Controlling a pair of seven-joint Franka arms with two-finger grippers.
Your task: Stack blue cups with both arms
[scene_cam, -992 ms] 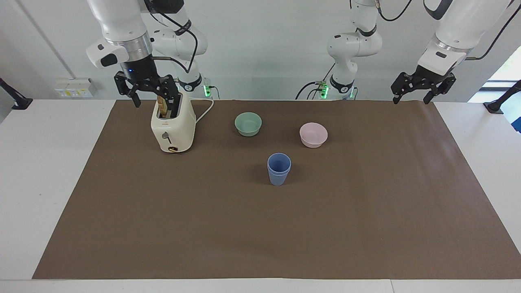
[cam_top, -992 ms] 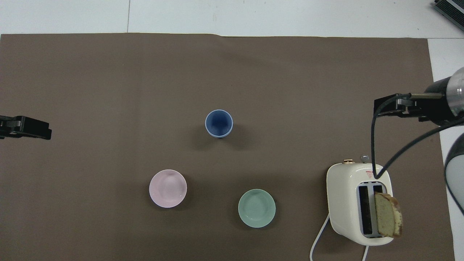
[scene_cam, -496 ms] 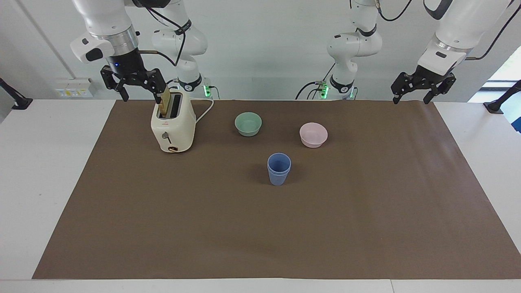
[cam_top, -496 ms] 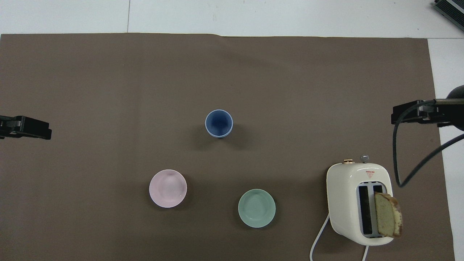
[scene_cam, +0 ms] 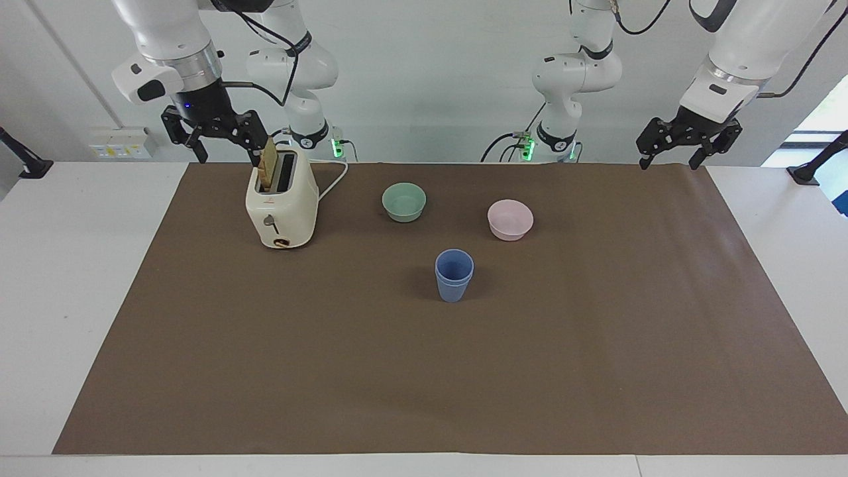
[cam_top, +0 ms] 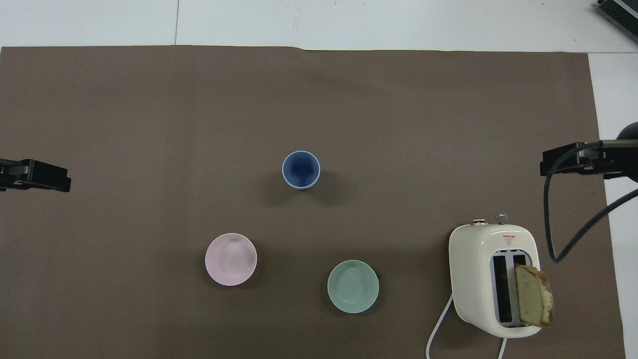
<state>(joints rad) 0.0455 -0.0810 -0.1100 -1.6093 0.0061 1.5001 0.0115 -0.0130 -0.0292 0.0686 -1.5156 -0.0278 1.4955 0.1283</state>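
Standing nested one inside the other, the blue cups (scene_cam: 454, 275) sit upright mid-mat, farther from the robots than both bowls. The mint-green bowl (scene_cam: 404, 201) and pale pink bowl (scene_cam: 510, 219) are empty. A bread slice (cam_top: 533, 302) pokes from the cream toaster (scene_cam: 281, 205) toward the right arm's end. The right gripper (scene_cam: 218, 136) hangs released over the toaster's edge; the left gripper (scene_cam: 682, 142) waits, released, over the mat's (scene_cam: 424, 371) corner.
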